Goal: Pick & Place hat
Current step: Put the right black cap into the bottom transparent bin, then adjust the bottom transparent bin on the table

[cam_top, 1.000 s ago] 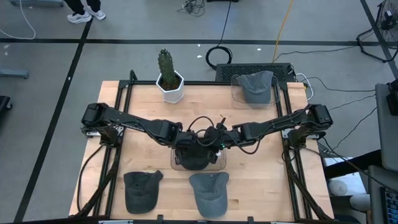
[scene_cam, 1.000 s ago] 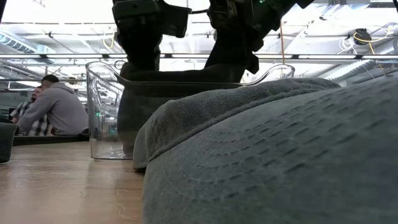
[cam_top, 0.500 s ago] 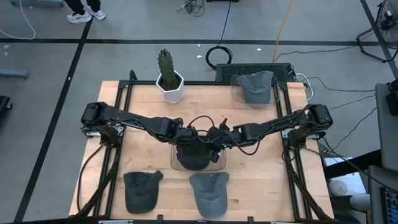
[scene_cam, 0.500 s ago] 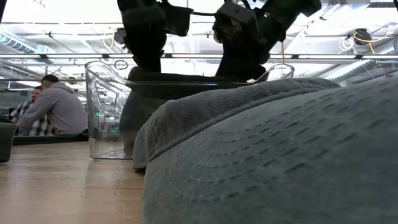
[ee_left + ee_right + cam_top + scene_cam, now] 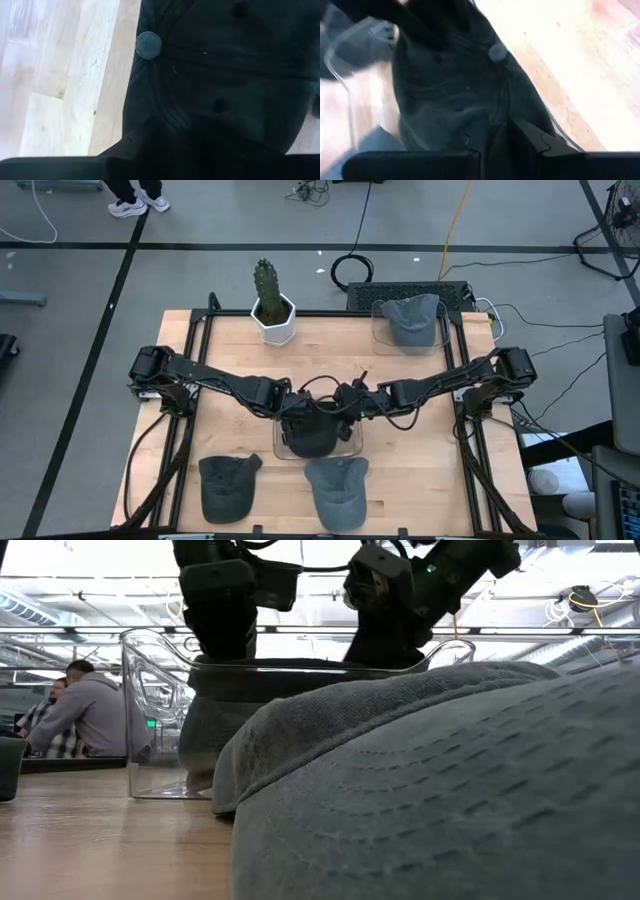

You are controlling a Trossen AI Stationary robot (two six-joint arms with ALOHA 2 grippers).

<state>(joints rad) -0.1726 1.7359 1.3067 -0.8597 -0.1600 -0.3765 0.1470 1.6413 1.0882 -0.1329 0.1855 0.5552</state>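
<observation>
I read no brand or writing anywhere. On the table [image 5: 230, 360], my left tool [image 5: 293, 412] and right tool [image 5: 345, 405] meet over the clear bin [image 5: 352, 442] at centre, where the dark hat [image 5: 312, 435] sits. My left wrist view shows the hat's crown button [image 5: 148, 45], while I cannot tell that tool's spread. My right wrist view shows its fingers [image 5: 530, 137] pinching the hat's fabric. The high view shows two grey hats [image 5: 228, 485] [image 5: 337, 488] at the front edge, a cactus [image 5: 268, 288], and another hat [image 5: 410, 318] at the back.
</observation>
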